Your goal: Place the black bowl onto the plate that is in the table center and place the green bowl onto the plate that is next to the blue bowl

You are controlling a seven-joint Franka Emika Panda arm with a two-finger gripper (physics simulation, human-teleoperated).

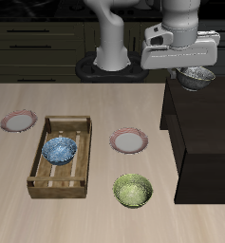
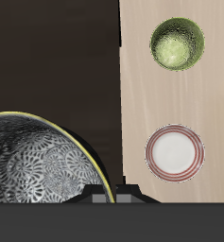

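The tool (image 1: 194,72) hangs high above the dark brown-black block (image 1: 204,133), holding the black bowl (image 1: 196,78) just beneath it. In the wrist view the black bowl (image 2: 43,161) fills the space right under the tool, its grey patterned inside turned up and its rim pressed close against the tool's body, so the fingers look clamped on the bowl's rim, though the fingertips themselves are hidden.

Below the tool and off to one side of the block lies the tabletop (image 1: 19,214). The nearest thing on it is a pink-rimmed plate (image 1: 129,141) at the tabletop's middle, bare on top; the wrist view shows the same plate (image 2: 174,151) beside the block's edge. Farther from the tool, toward the tabletop's front edge, the green bowl (image 1: 132,190) sits upright on the wood, apart from that plate.

Still farther from the tool, beyond the middle plate, a wooden tray (image 1: 43,180) holds the blue bowl (image 1: 60,149) in its back half. A second pink-rimmed plate (image 1: 18,121) lies past the tray, the farthest thing from the tool, also bare.
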